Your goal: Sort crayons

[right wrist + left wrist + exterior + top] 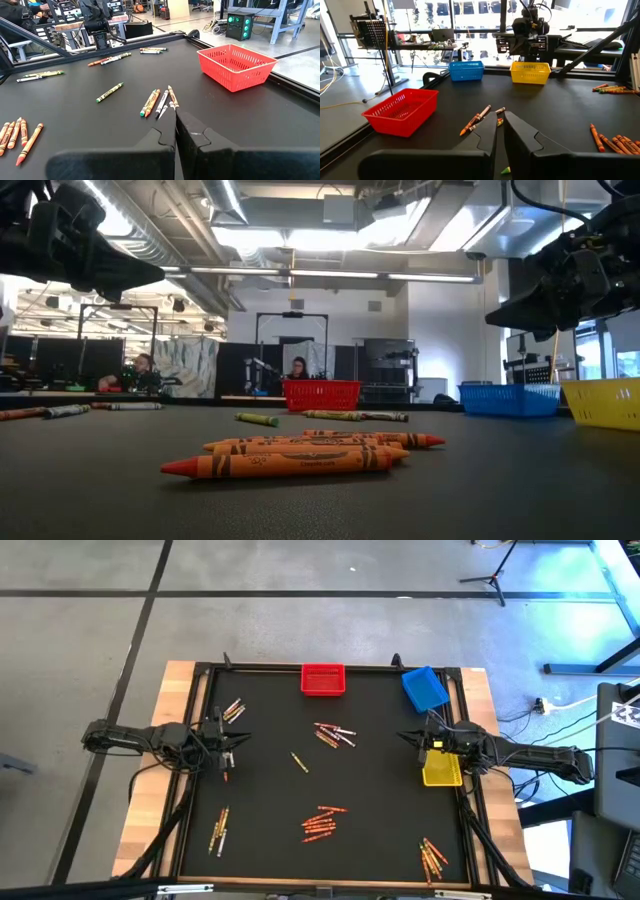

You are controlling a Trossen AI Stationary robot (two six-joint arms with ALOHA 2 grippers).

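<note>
Crayons lie in loose groups on the black table: at the far left (233,711), the middle (335,734), a single one (299,761), the near middle (321,822), the near left (219,829) and the near right (433,858). My left gripper (228,743) hovers above the table's left side, its fingers (520,137) all but together. A green crayon tip (505,170) shows in the slit between them. My right gripper (412,738) hovers at the right beside the yellow bin, shut and empty (175,131). My left gripper has a green crayon tip (505,170) showing low in the slit between its fingers. I cannot tell whether the fingers touch it or whether it lies on the table below.
A red bin (323,679) stands at the far edge's middle. A blue bin (424,688) stands at the far right, and a yellow bin (442,770) at the right under my right arm. A raised frame (196,720) rims the table. People sit in the room beyond (298,368).
</note>
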